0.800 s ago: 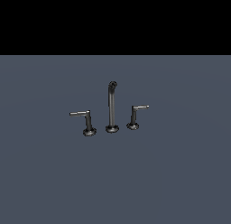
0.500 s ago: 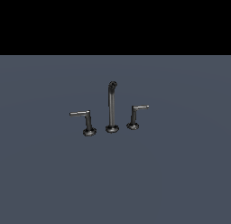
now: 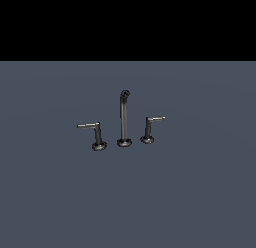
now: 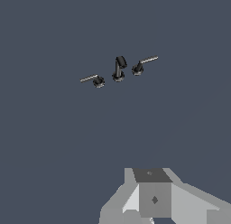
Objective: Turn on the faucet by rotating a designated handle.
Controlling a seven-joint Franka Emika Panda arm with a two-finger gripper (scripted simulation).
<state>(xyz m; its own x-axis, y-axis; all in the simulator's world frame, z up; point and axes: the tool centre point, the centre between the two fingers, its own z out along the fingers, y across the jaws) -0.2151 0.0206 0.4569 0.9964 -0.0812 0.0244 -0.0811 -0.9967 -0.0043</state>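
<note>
The faucet (image 3: 123, 123) stands on the grey floor in the middle of the exterior view: a tall thin spout (image 3: 123, 117) with a bent tip between two L-shaped handles. The handle (image 3: 149, 128), smaller with a short pale-tipped lever, is on the exterior view's right. The larger handle (image 3: 96, 136) is on its left. The wrist view shows the faucet (image 4: 118, 69) from above, far off; I cannot tell there which handle is which. Only grey blocky parts of my gripper (image 4: 153, 198) show, at that picture's edge, well apart from the faucet. Its fingers are among them.
A flat dark grey floor (image 3: 200, 202) runs all round the faucet. A black band fills the upper part of the exterior view. The arm does not show in the exterior view.
</note>
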